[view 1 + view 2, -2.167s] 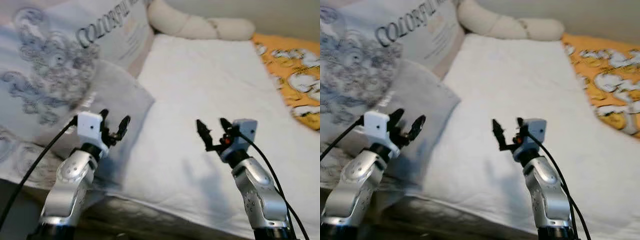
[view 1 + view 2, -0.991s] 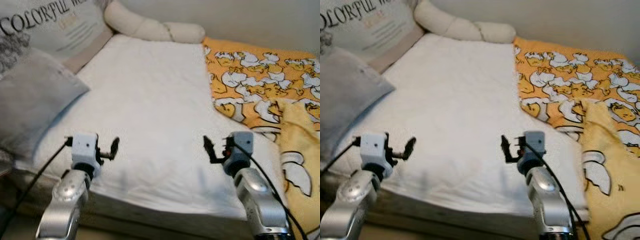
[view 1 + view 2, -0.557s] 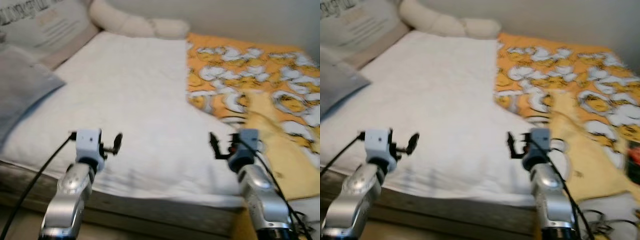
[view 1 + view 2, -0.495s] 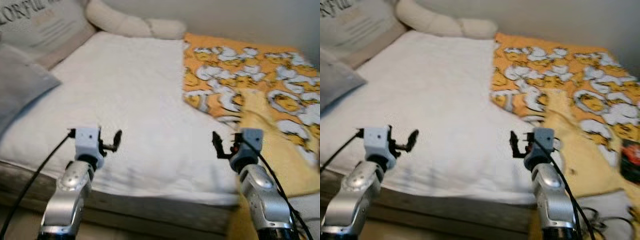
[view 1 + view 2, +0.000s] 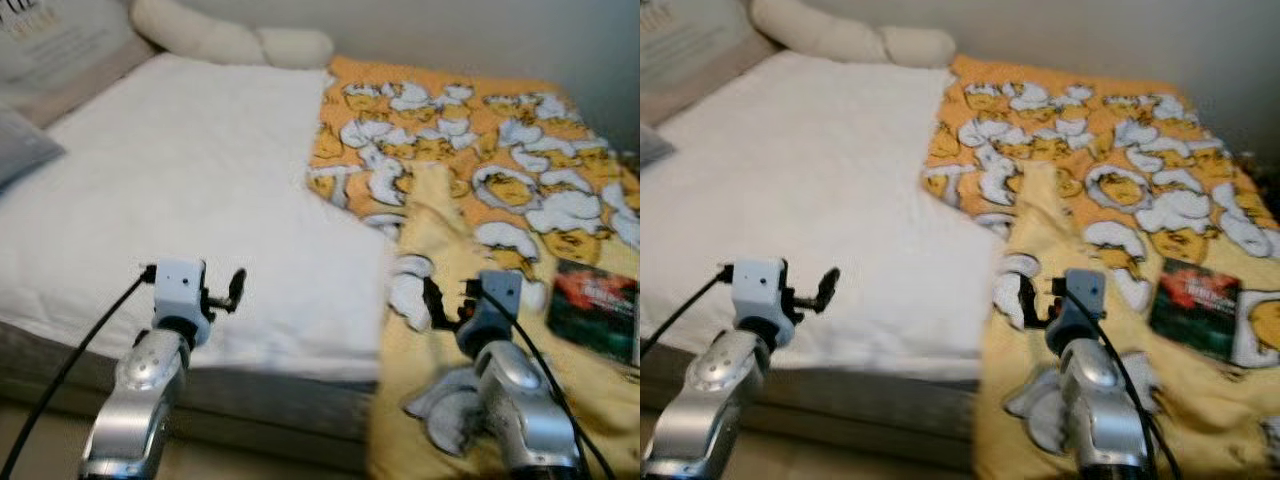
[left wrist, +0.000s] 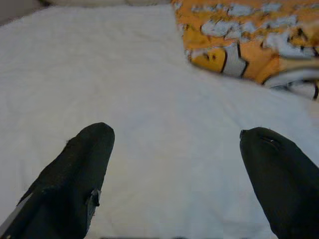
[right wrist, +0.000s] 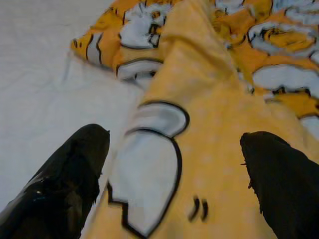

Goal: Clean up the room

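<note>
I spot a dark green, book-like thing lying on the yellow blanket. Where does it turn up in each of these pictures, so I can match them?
Left eye view: dark green book-like item at the far right edge, on the yellow blanket, beyond the right gripper.
Right eye view: further in from the right edge, right of the same gripper.
Left wrist view: not in it.
Right wrist view: not in it.
Shared landmark: the blanket's edge over the white sheet.

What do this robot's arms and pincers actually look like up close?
Each arm is a rounded, shiny silver shell ending in a blocky wrist box: white on the left, grey-blue on the right with a small red spot. A black cable trails from each box. The left gripper and right gripper each have two long black fingers, thick and blunt-tipped with a slightly glossy surface.
</note>
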`<state>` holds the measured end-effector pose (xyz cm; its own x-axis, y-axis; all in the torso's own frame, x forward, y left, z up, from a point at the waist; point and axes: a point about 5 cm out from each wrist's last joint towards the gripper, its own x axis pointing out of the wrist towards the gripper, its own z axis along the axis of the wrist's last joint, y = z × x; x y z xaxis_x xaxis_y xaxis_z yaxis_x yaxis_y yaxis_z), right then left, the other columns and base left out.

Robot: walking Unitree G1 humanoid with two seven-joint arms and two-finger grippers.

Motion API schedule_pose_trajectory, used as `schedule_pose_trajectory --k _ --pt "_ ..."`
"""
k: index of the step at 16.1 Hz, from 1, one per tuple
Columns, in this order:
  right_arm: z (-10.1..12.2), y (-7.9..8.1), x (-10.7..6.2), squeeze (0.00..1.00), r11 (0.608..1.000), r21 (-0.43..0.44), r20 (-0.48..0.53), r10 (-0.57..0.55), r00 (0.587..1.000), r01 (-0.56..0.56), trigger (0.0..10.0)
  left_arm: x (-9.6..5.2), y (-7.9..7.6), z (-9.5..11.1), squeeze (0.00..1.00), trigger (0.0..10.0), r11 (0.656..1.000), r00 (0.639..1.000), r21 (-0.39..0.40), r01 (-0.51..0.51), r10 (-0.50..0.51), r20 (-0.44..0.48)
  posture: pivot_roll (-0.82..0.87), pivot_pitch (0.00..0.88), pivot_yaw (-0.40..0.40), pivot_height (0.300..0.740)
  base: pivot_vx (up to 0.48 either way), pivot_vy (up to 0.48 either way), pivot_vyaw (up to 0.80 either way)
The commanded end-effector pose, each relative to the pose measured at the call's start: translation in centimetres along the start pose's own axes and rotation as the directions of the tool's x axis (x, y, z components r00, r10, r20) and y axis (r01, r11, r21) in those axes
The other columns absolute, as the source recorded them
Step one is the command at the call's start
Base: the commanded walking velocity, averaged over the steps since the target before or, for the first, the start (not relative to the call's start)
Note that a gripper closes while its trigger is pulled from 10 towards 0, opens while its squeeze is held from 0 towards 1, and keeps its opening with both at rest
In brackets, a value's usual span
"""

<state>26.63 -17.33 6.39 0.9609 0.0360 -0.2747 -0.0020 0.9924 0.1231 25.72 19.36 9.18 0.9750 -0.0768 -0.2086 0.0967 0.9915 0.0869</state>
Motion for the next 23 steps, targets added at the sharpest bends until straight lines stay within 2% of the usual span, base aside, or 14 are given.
schedule_pose_trajectory --k 1,4,6,12,23 --pt "0.4 -0.18 0.06 0.0 1.0 -0.013 0.013 -0.004 1.0 0.004 10.0 0.12 -0.1 0.5 1.0 10.0 1.0 1.0 0.009 0.01 -0.01 0.016 0.04 0.0 -0.012 0.74 0.0 -0.48 0.0" --pt "0.25 -0.08 0.06 0.0 1.0 -0.03 0.006 0.006 1.0 -0.006 10.0 0.11 -0.15 0.52 1.0 10.0 1.0 1.0 0.009 0.011 -0.011 0.017 0.04 0.0 -0.013 0.74 0.0 -0.48 0.0" --pt "0.24 0.16 0.09 0.0 0.997 -0.076 0.009 0.019 1.0 -0.018 10.0 0.08 -0.18 0.47 1.0 10.0 1.0 1.0 0.013 0.016 -0.016 0.018 0.04 0.0 -0.011 0.74 0.0 -0.48 0.0" --pt "0.01 0.02 0.12 0.0 0.996 -0.088 0.0 0.022 1.0 -0.022 10.0 0.09 -0.05 0.41 1.0 10.0 1.0 1.0 0.021 0.019 -0.019 0.018 0.04 0.0 -0.009 0.74 0.0 -0.48 0.0" --pt "-0.26 0.02 0.0 0.0 0.995 -0.097 -0.009 0.024 1.0 -0.024 10.0 0.05 -0.07 0.43 1.0 10.0 0.999 0.999 0.029 0.029 -0.029 0.013 0.04 0.0 -0.008 0.74 0.0 -0.48 0.8"
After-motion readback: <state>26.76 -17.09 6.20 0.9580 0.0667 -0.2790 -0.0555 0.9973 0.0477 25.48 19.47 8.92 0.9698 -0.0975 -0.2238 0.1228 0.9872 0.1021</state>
